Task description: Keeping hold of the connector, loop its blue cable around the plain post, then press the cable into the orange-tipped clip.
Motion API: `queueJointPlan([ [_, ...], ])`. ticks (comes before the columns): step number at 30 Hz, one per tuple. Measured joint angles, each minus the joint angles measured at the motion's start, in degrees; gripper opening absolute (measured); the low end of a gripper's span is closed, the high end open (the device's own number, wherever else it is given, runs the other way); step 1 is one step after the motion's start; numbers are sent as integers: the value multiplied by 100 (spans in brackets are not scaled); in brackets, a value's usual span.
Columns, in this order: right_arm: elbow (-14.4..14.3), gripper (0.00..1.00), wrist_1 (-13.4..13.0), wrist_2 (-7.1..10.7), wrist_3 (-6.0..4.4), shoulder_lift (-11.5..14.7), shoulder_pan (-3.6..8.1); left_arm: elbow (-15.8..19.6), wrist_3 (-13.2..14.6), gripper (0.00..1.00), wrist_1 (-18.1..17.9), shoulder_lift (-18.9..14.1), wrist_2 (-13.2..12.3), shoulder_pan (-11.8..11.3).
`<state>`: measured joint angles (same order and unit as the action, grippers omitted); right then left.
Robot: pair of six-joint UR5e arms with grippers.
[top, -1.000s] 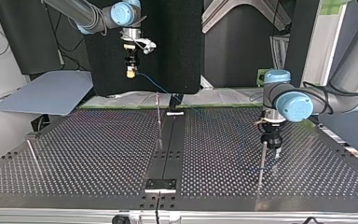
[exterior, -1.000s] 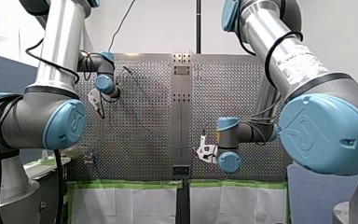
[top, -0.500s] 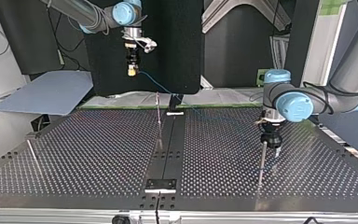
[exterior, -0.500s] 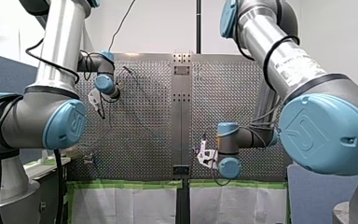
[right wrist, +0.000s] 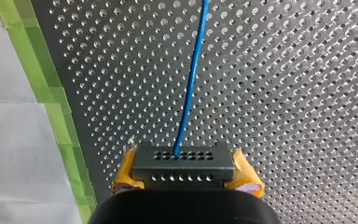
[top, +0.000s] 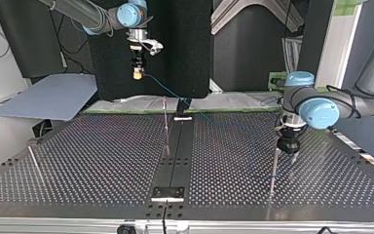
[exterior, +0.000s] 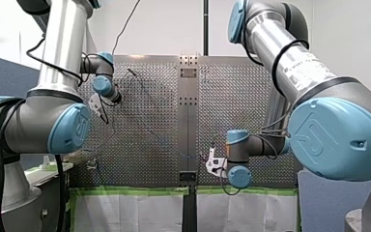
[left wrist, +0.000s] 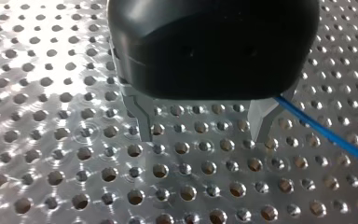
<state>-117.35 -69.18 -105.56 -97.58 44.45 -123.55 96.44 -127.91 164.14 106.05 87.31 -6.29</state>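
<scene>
Right gripper (right wrist: 185,173) pinches the dark connector (right wrist: 183,158) between its yellow pads (right wrist: 244,175), with the blue cable (right wrist: 189,84) running ahead over the perforated table (right wrist: 284,93). Since a second ago my left gripper (left wrist: 204,135) has slid toward the top view's right, fingers spread, holding nothing. The label (exterior: 305,62) on my right arm (exterior: 265,34) is too small to read.

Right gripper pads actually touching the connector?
Touching. Right wrist view: the right gripper has yellow pads clamped against both ends of the connector, no gap.

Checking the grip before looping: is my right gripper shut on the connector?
Shut: yellow pads of my right gripper clamp both ends of the connector.
</scene>
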Motion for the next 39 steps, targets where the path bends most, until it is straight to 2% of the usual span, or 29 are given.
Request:
queueJointPlan([
  [8,4,13,-6,23,0,-1,10,199,-349,100,33,-321,-132,-60],
  [10,5,13,-7,24,0,-1,15,248,-357,100,86,-387,-166,-61],
  [16,5,13,-8,26,0,-1,18,409,-249,100,164,-523,-207,-1],
  [22,5,13,-8,26,0,-1,19,541,-212,100,157,-813,-185,48],
  [27,5,13,-8,26,0,-1,19,570,-103,100,298,-1061,-161,106],
  [39,5,13,-9,26,0,-1,20,575,154,100,613,-1197,-67,221],
])
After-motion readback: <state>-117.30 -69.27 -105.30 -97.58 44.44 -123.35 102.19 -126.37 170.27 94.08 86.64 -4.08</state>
